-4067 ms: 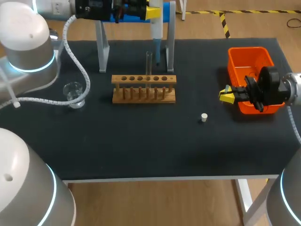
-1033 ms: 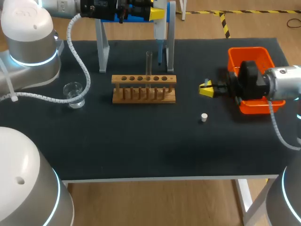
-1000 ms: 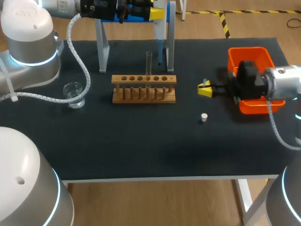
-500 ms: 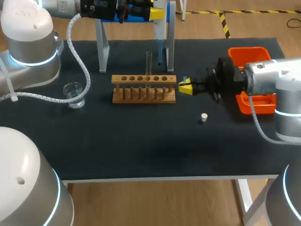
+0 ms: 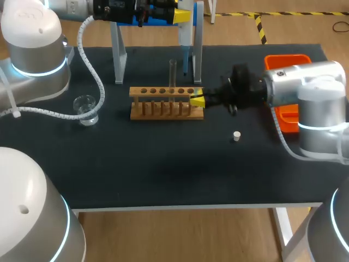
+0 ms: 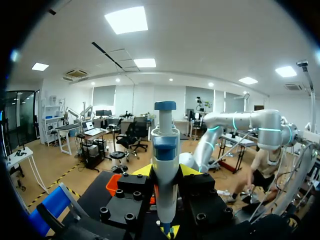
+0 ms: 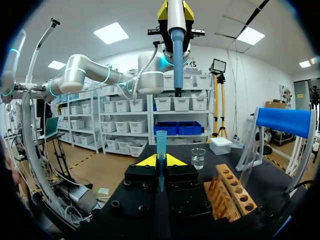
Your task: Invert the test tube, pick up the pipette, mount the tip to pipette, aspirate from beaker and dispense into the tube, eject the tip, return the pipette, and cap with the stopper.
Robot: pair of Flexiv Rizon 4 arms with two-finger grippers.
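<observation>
We note the left pincer [image 5: 179,14] clamped on the pipette [image 5: 184,34], upright behind the rack [image 5: 166,103]. Right pincer [image 7: 161,160] clamped on a blue tip [image 7: 161,147], upright, just beside the rack's right end. Tube [image 5: 173,73] stands in the rack; beaker [image 5: 85,108] well to its left; stopper [image 5: 236,136] on the tabletop [image 5: 163,164] near the right pincer.
</observation>
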